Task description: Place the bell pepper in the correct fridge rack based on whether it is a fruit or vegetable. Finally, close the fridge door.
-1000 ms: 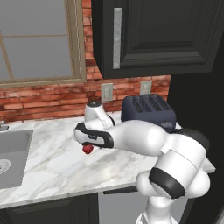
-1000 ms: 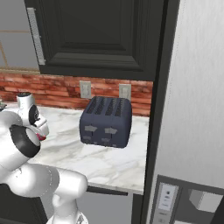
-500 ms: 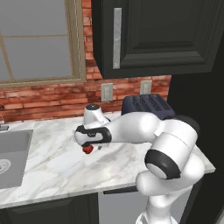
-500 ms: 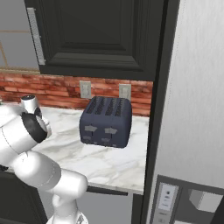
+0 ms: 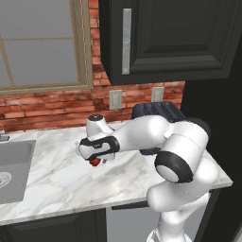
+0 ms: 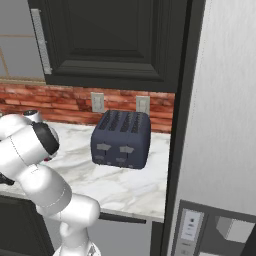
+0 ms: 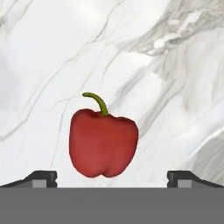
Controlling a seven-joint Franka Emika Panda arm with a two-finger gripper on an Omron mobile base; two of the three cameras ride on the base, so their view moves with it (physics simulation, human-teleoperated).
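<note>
Two small dark fingertips of the end effector standing wide apart at the bottom of the hand view, nothing held between them. Hovering just above the glossy red, lumpy bell pepper with its curved green stem, lying on the white grey-veined marble bench, centred in the gap between the tips and not touching either.

Seen from the left base view: white arm with dark joints reaching left and low over the marble bench, end effector pointing down right over the bell pepper, only a sliver of red peeking out beneath the hand. Sitting near the middle of the bench, well apart from the grey steel sink basin at the left edge.

Behind the arm, standing against the wall: dark navy four-slot toaster, its slots up and levers facing forward, partly hidden by the arm in the left base view. Farther back, running along the wall: red brick backsplash carrying two pale outlet plates. Above it, hanging: black upper cabinet with a vertical silver bar handle, beside a tan-framed window.

At the right of the right base view, rising: tall silver-grey fridge front with a dispenser panel low down.
</note>
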